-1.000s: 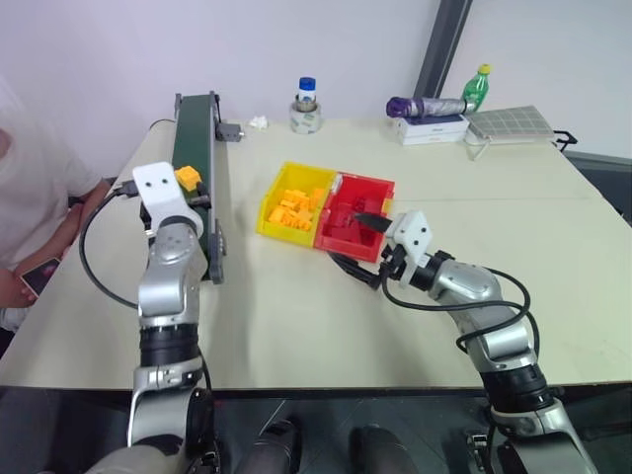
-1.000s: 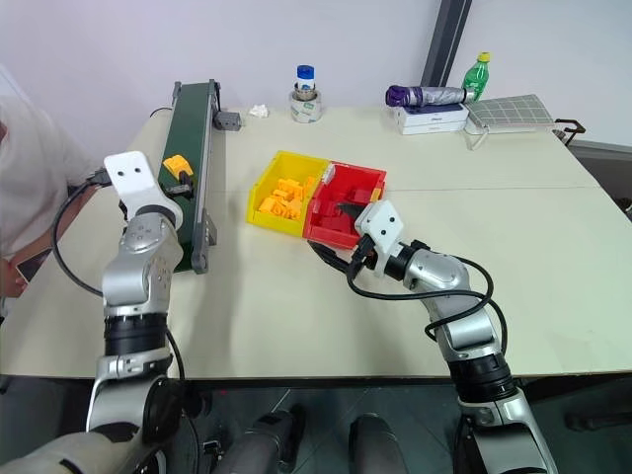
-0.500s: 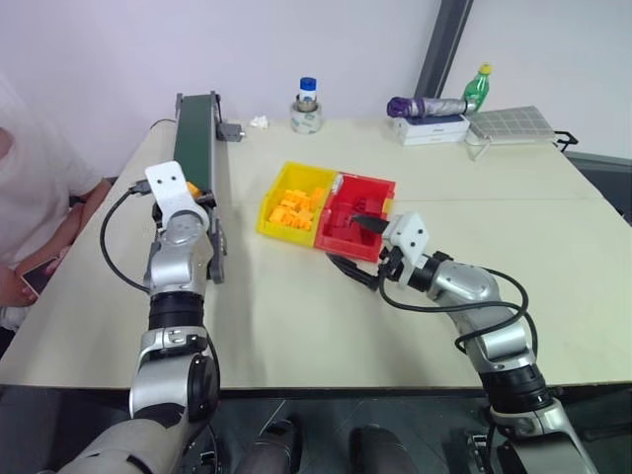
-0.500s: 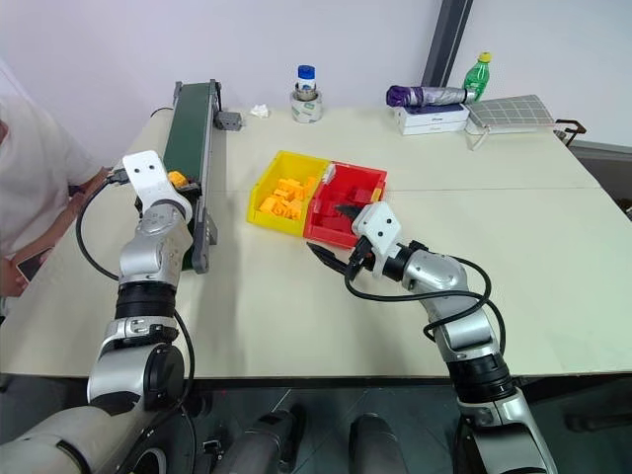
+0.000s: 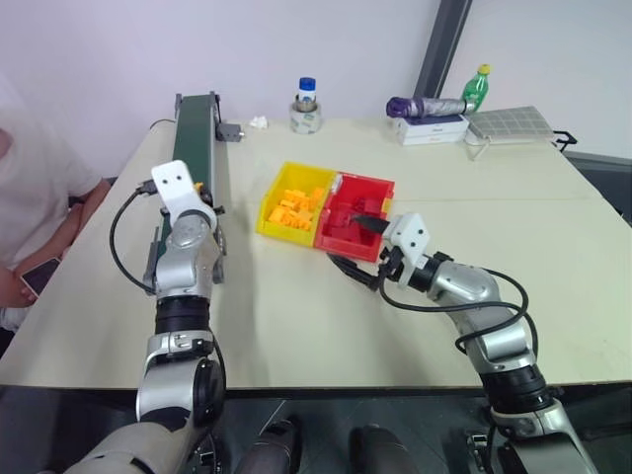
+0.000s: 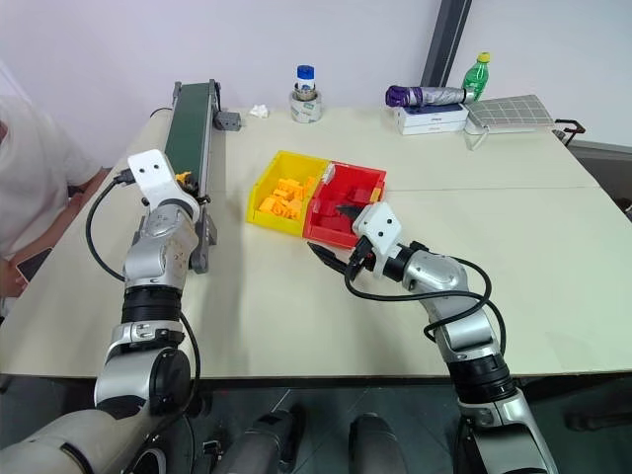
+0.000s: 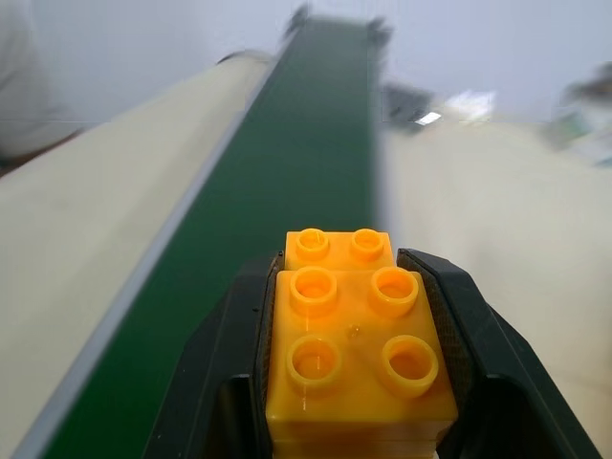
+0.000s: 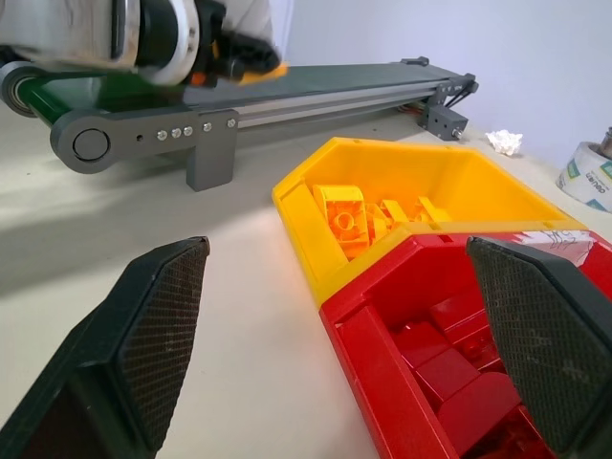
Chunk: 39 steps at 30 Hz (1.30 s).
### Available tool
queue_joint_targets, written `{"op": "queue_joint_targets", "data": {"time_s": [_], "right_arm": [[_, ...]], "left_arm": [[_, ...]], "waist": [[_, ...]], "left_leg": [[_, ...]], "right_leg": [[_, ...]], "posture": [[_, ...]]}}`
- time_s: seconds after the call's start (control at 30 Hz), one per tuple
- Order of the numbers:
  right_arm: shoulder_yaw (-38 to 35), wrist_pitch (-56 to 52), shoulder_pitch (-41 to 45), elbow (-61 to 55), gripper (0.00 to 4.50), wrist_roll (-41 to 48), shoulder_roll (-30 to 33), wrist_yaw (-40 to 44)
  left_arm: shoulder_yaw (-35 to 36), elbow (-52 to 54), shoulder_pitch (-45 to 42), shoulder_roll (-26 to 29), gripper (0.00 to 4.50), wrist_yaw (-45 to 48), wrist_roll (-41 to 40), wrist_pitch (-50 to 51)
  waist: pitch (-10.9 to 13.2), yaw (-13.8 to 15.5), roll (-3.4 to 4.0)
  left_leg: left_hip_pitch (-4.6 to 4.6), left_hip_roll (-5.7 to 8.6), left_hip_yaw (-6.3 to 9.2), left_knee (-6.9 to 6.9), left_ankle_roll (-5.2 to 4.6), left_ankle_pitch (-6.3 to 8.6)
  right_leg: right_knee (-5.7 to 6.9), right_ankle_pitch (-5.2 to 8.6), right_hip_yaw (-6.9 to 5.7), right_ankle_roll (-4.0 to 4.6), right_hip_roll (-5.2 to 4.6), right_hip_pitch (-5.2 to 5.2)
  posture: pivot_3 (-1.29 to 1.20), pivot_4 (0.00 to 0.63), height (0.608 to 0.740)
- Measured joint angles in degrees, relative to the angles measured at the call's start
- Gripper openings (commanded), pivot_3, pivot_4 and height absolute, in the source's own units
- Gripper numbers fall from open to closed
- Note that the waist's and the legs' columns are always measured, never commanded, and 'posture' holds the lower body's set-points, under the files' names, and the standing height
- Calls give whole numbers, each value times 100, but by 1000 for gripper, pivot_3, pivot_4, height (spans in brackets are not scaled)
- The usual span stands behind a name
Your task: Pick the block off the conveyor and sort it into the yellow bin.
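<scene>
My left gripper [image 7: 346, 275] is shut on the orange-yellow studded block [image 7: 352, 356] and holds it just over the dark-green conveyor [image 5: 196, 128] at the table's left. From the head, the block [image 6: 182, 179] peeks out beside the white wrist housing. The yellow bin [image 5: 283, 230], with several orange-yellow blocks inside, stands mid-table, joined to a red bin [image 5: 367, 182]. My right gripper [image 5: 357, 245] hovers open at the red bin's near corner, with nothing between its wide-spread fingers [image 8: 143, 354].
A person sits at the table's left edge with a phone [image 5: 39, 275]. Along the far edge stand a blue-capped jar [image 5: 307, 104], a crumpled tissue [image 5: 259, 122], a folded umbrella [image 5: 425, 106] on a box, a green bottle [image 5: 479, 87] and a grey pad [image 5: 509, 123].
My left gripper has shut on the block and shifted right and forward over the belt. The right arm has stayed still.
</scene>
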<state>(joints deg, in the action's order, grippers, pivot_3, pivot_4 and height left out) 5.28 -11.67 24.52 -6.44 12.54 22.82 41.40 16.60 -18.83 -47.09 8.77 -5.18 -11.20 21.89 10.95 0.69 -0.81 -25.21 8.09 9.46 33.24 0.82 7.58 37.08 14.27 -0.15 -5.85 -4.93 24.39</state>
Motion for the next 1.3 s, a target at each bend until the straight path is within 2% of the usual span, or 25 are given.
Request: {"op": "queue_joint_targets", "data": {"time_s": [0.1,0.23,0.43,0.63,0.67,0.83,0.9,1.03,1.17,1.3], "right_arm": [[2,0,1,0,4500,-1,-2,0],[4,1,3,0,4500,-2,-8,0],[-1,0,-2,-5,4500,-7,12,-13],[-3,-24,-130,-71,4500,-7,55,-66],[-3,-29,-131,-73,4500,-7,56,-71],[-2,-32,-130,-107,4500,-7,55,-101],[0,-35,-129,-119,4500,-7,52,-109],[0,-42,-130,-126,4500,-7,67,-117],[-14,-45,-147,-130,4500,-3,91,-105],[0,-40,-123,-117,4500,0,82,-57]], "left_arm": [[-506,212,-18,-67,1375,816,-134,-22],[-1035,64,-170,-363,1375,1439,-179,-24],[-1252,-1302,-874,-611,1375,1335,90,-789],[-1104,-2169,-1188,-624,4312,1172,149,-1408],[-1085,-2259,-1215,-626,4455,1197,148,-1475],[-1001,-2273,-1222,-605,4455,1538,21,-1647],[-1015,-1946,-1118,-544,4455,1772,-67,-1604],[-1153,-266,-177,-140,4455,2586,-458,-862],[-1355,2020,1288,722,4455,3583,-1281,264],[-1305,3389,2068,1740,4455,3911,-1649,1120]], "waist": [[0,1,0],[0,-10,0],[0,-65,0],[0,-57,0],[0,-56,0],[0,-58,-1],[0,-73,-1],[0,-189,0],[0,-258,2],[-1,-223,5]], "left_leg": [[0,4,-3,4,0,0],[0,3,-1,6,-1,0],[1,0,-2,4,-8,-4],[1,1,-2,4,-11,-6],[1,1,-2,4,-11,-6],[0,1,-1,4,-12,-6],[0,1,-2,4,-12,-6],[4,-1,-2,0,-14,-8],[5,-9,-1,-4,-13,-8],[15,-13,2,-3,4,-1]], "right_leg": [[-1,0,1,0,-2,-4],[0,0,1,0,-2,-4],[1,0,1,-1,-2,-2],[0,0,1,-3,-2,-2],[1,0,1,-3,-2,-2],[1,0,1,-3,-2,-2],[1,0,1,-3,-2,-2],[5,-1,4,-2,2,1],[15,0,15,5,7,7],[12,8,17,31,14,-4]], "posture": [[0,150,740],[0,150,740],[0,150,740],[0,150,740],[0,150,740],[0,150,740],[0,150,740],[0,150,740],[0,150,740],[0,150,740]]}}
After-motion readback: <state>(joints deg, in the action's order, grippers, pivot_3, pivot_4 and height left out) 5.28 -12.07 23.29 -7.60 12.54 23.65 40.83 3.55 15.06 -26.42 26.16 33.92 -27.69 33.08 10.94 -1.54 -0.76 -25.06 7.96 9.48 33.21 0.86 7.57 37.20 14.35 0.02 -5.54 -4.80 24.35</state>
